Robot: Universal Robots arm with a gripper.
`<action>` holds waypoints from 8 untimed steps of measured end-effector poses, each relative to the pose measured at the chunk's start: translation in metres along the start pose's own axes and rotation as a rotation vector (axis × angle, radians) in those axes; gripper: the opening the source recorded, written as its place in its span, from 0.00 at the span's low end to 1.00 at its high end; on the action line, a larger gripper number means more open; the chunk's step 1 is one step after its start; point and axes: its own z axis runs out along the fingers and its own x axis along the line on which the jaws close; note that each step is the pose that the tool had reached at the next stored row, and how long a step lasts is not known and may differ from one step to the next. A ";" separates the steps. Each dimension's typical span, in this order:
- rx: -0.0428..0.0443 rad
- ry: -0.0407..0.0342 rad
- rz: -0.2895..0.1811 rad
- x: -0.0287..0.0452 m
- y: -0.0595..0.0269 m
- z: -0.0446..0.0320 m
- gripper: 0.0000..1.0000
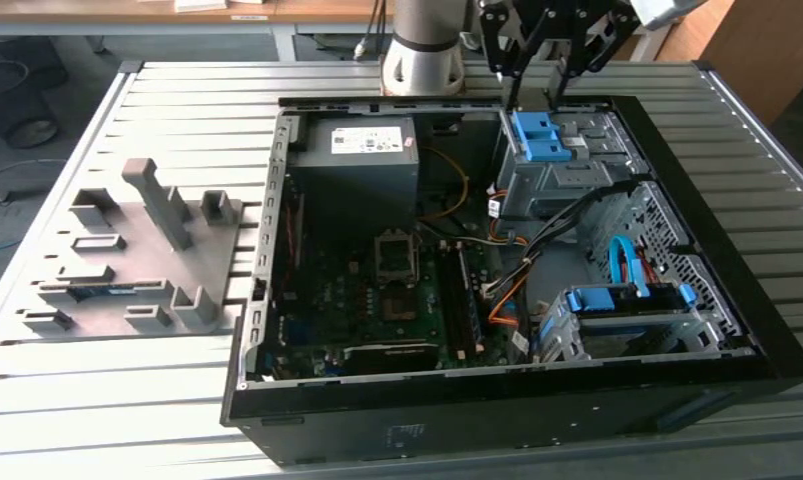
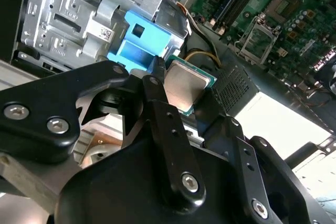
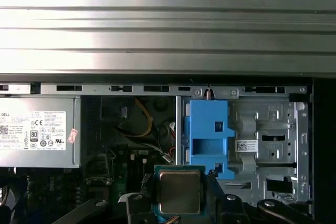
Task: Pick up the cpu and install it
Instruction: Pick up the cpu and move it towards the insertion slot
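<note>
The cpu (image 3: 179, 191) is a small square chip with a silvery metal top and a green edge. My gripper (image 3: 178, 195) is shut on it, black fingers (image 3: 143, 188) pressing its two sides. In the second wrist view the cpu (image 2: 185, 83) sits tilted between the fingertips of the gripper (image 2: 184, 92). In the exterior view the gripper (image 1: 537, 95) hangs over the far right of the open computer case (image 1: 508, 385), above a blue drive bracket (image 1: 535, 135). The dark socket recess (image 1: 394, 248) with its metal frame lies on the motherboard in mid-case, also seen as the socket (image 2: 257, 38).
A grey power-supply box (image 1: 361, 150) fills the case's far left corner. A metal drive cage with blue rails (image 1: 628, 310) and loose cables (image 1: 508, 290) occupy the right side. A grey fixture plate (image 1: 134, 260) with upright blocks lies on the slatted table (image 1: 148, 100) at the exterior view's left.
</note>
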 end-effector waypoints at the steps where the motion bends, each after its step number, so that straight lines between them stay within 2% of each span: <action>1: -0.0002 0.0000 0.000 0.0007 -0.0007 0.0010 0.47; 8: 0.0002 0.0027 0.000 0.0080 -0.0214 0.0122 0.47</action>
